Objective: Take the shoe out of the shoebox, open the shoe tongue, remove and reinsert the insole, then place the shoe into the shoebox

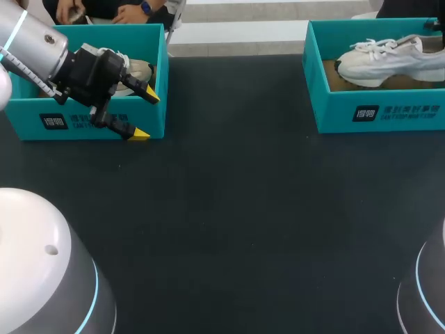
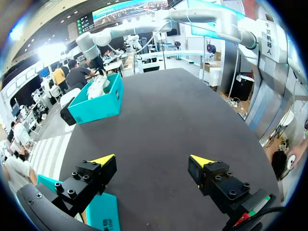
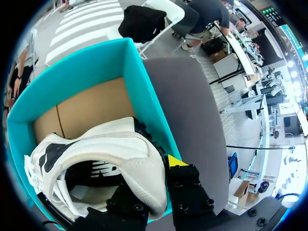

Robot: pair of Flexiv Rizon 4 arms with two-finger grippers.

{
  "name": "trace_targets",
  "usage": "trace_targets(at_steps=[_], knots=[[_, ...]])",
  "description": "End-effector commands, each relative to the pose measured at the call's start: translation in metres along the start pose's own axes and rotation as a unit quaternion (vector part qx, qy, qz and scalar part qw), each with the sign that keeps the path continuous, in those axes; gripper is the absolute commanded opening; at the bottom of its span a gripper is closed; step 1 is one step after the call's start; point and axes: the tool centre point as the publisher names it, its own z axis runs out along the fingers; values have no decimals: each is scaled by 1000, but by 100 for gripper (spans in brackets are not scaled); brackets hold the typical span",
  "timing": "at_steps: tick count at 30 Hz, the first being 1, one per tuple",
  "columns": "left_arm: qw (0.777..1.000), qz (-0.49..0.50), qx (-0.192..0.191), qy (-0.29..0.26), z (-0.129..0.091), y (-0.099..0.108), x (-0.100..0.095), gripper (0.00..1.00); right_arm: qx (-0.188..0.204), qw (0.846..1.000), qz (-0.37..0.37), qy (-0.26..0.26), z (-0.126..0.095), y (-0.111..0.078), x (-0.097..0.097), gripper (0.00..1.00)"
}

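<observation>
Left hand (image 1: 145, 115): fingers wide, empty, over the right end of the left box (image 1: 76, 120). The right box (image 1: 379, 111), far right on the tabletop (image 1: 236, 209), has the shoe (image 1: 389, 59) in it. Right hand (image 3: 151, 187): at the heel; gripping the shoe. Expect a light shoe with a soft upper and stiffer sole. The hold is at the heel collar.

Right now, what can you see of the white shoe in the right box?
The shoe is a white sneaker with white laces, a thick pale sole and black patches. Its top looks like soft fabric. It is being lowered inside the teal shoebox, toe toward the middle of the table. The right gripper is close against one end and holds the shoe.
</observation>
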Motion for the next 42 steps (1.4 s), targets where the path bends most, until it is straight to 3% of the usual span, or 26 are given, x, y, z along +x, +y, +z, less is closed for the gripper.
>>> trace_targets(at_steps=[1,13,24,42], knots=[[1000,0,-2,0,0,0,1,100,4,1000,-3,-4,8,-5,3,0],[1000,0,-2,0,0,0,1,100,16,1000,-12,-14,16,-36,3,0],[1000,0,-2,0,0,0,1,100,28,999,-8,-16,28,-53,6,0],[1000,0,-2,0,0,0,1,100,41,998,-31,-19,57,-63,13,0]])
